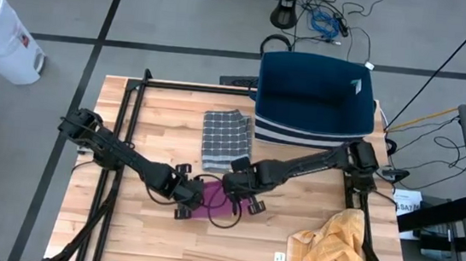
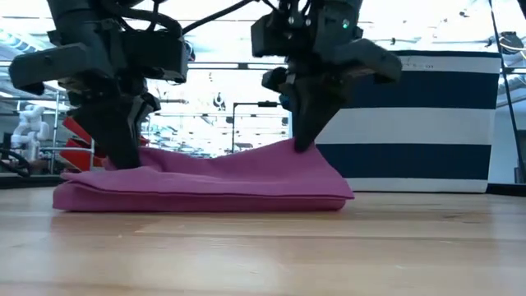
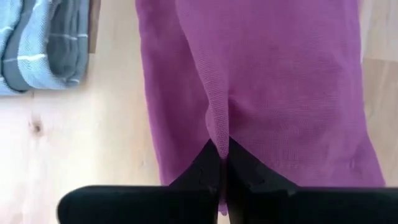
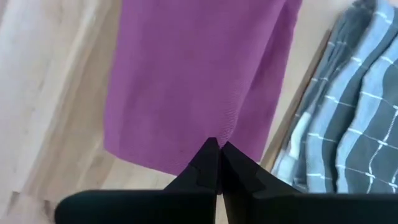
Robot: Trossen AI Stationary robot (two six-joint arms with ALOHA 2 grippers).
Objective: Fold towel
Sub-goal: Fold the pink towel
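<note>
Wooden table: yellow cloth overhead only, pinched magenta towel.

Magenta towel, folded flat, mid-table

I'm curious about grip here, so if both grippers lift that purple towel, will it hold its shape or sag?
Probably sag: the purple towel peaks only where the left gripper and right gripper pinch it. Likely light, since small pinches raise it. Its folded layers may slip apart.
</note>
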